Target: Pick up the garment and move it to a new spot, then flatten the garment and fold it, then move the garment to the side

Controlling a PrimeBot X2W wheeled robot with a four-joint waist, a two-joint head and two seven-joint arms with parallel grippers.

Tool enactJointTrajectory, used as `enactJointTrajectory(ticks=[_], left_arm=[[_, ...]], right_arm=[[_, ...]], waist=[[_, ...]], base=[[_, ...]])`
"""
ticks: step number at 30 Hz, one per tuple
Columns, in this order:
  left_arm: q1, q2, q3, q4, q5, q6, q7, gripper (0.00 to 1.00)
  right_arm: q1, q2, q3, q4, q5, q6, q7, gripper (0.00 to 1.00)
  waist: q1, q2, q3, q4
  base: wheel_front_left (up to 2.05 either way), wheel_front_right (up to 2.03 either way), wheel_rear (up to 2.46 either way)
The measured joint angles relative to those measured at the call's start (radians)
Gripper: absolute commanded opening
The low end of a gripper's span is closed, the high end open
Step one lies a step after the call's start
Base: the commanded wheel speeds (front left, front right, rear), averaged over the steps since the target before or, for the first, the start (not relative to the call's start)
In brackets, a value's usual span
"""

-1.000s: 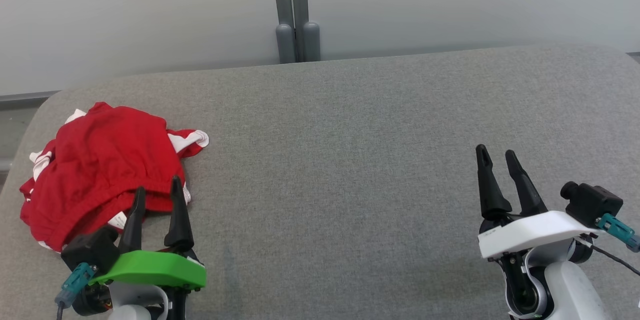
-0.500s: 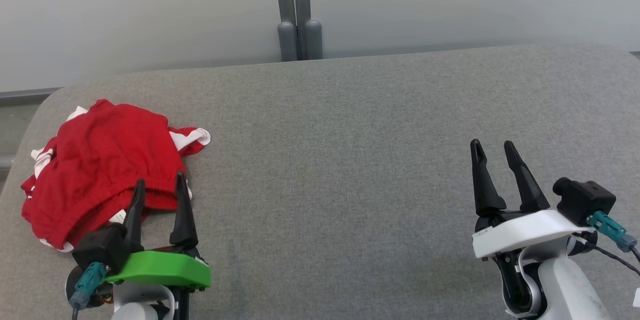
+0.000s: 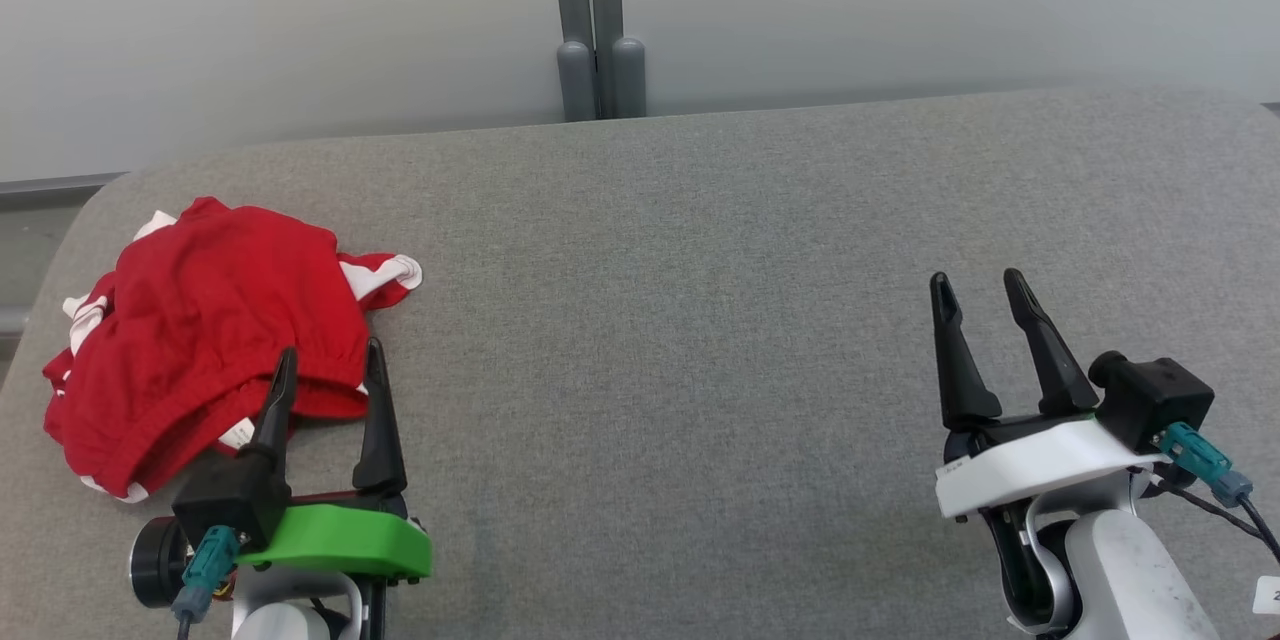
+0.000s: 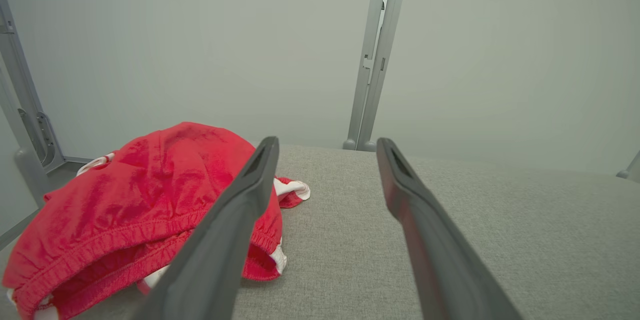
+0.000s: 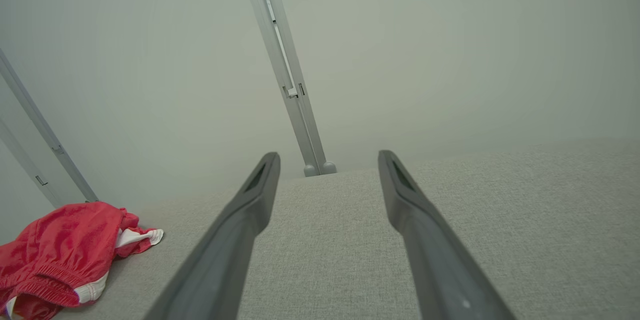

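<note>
A crumpled red garment (image 3: pixel 205 340) with white trim lies in a heap at the left end of the grey padded table (image 3: pixel 680 320). My left gripper (image 3: pixel 330 358) stands open at the heap's near right edge, its left finger over the red cloth and nothing between the fingers. In the left wrist view the garment (image 4: pixel 150 200) sits to the left, behind the left finger (image 4: pixel 235 220). My right gripper (image 3: pixel 975 285) is open over bare table at the right, far from the cloth. The right wrist view shows the garment (image 5: pixel 60 245) at the lower left.
A pale wall with a grey vertical post (image 3: pixel 595 20) runs behind the table's far edge. The table's rounded left corner (image 3: pixel 90 210) lies just beyond the garment. Bare grey surface stretches between the two grippers.
Both grippers have shifted slightly: the left moved a little to the right and forward, the right a little to the left and forward. The garment has not moved.
</note>
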Motion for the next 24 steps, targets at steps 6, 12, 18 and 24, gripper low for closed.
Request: enactJointTrajectory(ticks=[6, 12, 18, 24], left_arm=[[0.000, 0.000, -0.007, -0.002, 0.043, 0.004, -0.012, 1.00], [0.000, 0.001, -0.016, -0.002, 0.081, 0.009, -0.022, 1.00], [0.000, 0.001, -0.021, -0.002, 0.122, 0.010, -0.034, 1.00], [0.000, 0.002, -0.025, -0.001, 0.144, 0.014, -0.040, 1.00]], right_arm=[[-0.001, -0.001, 0.004, -0.001, -0.041, 0.000, -0.010, 1.00], [-0.007, -0.001, 0.008, -0.001, -0.080, 0.000, -0.022, 1.00], [-0.009, -0.002, 0.011, 0.002, -0.121, 0.000, -0.033, 1.00], [-0.010, -0.002, 0.013, 0.007, -0.143, 0.000, -0.041, 1.00]], waist=[[0.0000, 0.0000, -0.002, 0.000], [0.0000, 0.0000, -0.001, 0.002], [0.0000, 0.0000, -0.003, 0.004], [0.0000, 0.0000, -0.003, 0.005]], base=[[0.00, 0.00, 0.00], [0.00, 0.00, 0.00], [0.00, 0.00, 0.00], [0.00, 0.00, 0.00]])
